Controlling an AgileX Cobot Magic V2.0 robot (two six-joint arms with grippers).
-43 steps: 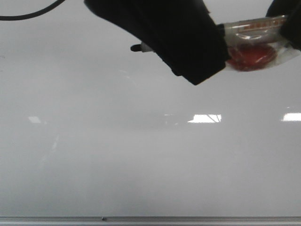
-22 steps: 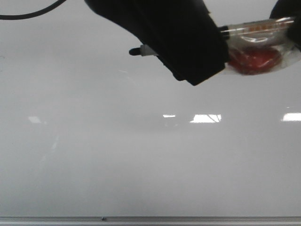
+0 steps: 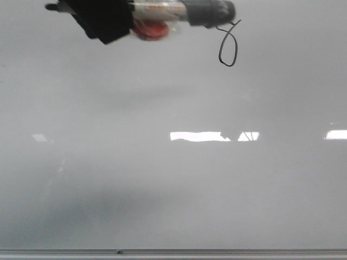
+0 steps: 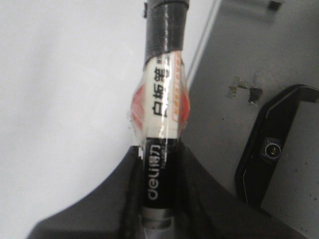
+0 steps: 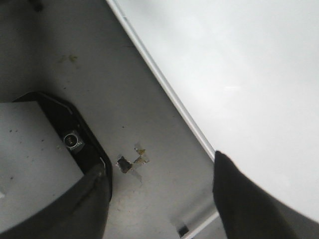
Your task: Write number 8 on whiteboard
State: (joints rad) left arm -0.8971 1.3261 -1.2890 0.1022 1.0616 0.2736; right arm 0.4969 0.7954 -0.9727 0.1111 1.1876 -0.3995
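The whiteboard (image 3: 173, 189) fills the front view. A thin black number 8 (image 3: 229, 46) is drawn near its top, right of centre. My left gripper (image 3: 103, 21) is at the top left, left of the 8, shut on a black marker (image 3: 209, 11) with a clear label and red tape (image 3: 152, 30). The marker's dark end lies just beside the top of the 8. In the left wrist view the gripper (image 4: 158, 149) clamps the marker (image 4: 160, 104) over the whiteboard (image 4: 65, 74). My right gripper (image 5: 159, 194) is open and empty over the grey table beside the whiteboard (image 5: 239, 59). It is out of the front view.
The board's grey metal edge (image 3: 173, 252) runs along the bottom. Bright glare patches (image 3: 198, 136) lie across the middle. A black camera mount (image 4: 271, 149) stands on the grey table, also in the right wrist view (image 5: 72, 141). Tape scraps (image 5: 132, 162) lie near it.
My left gripper with the marker has moved left and towards the top of the front view, uncovering the drawn 8. A shadow now lies low on the board.
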